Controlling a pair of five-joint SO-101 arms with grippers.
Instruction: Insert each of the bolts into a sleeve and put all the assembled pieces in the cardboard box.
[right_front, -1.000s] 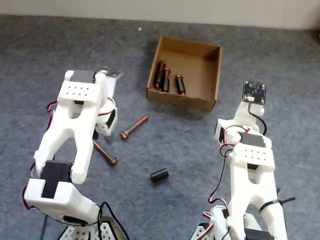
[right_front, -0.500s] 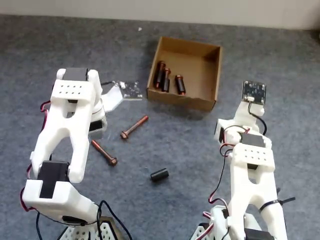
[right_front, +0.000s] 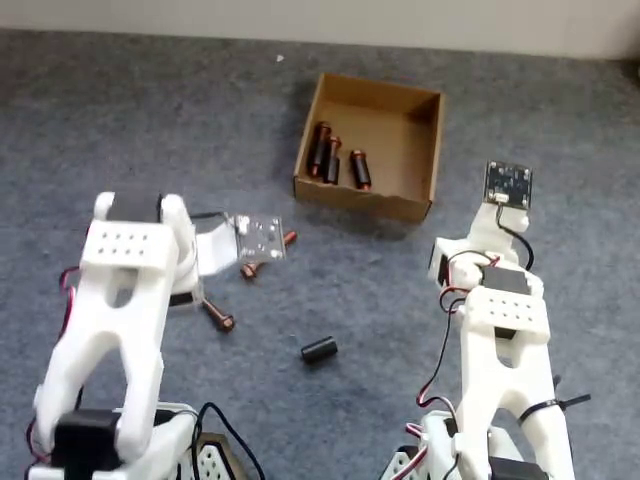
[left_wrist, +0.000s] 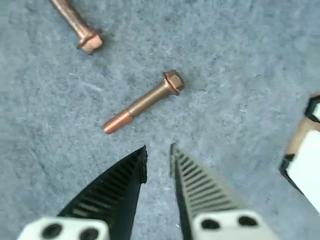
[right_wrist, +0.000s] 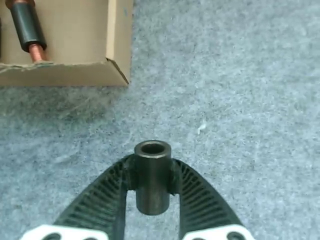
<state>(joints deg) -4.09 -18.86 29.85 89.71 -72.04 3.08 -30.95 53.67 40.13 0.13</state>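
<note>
Two copper bolts lie on the grey carpet: one (left_wrist: 145, 102) just ahead of my left gripper (left_wrist: 158, 150), the other (left_wrist: 77, 27) farther off. The left gripper is narrowly open with nothing between its fingers. In the high view the left arm (right_front: 130, 270) hangs over the nearer bolt (right_front: 287, 238), the second bolt (right_front: 215, 313) beside it. My right gripper (right_wrist: 151, 167) is shut on a black sleeve (right_wrist: 151, 182), held above the carpet near a corner of the cardboard box (right_wrist: 60, 72). Another black sleeve (right_front: 319, 350) lies loose between the arms.
The cardboard box (right_front: 425, 130) stands at the back centre and holds three assembled pieces (right_front: 332, 158) along its left side. One of those pieces (right_wrist: 27, 30) lies by the wall in the right wrist view. The right arm (right_front: 500, 310) stands right of the box.
The left arm has drawn back toward the near edge and swung its wrist right, over the bolt nearer the box. The right arm has kept still with its sleeve.
</note>
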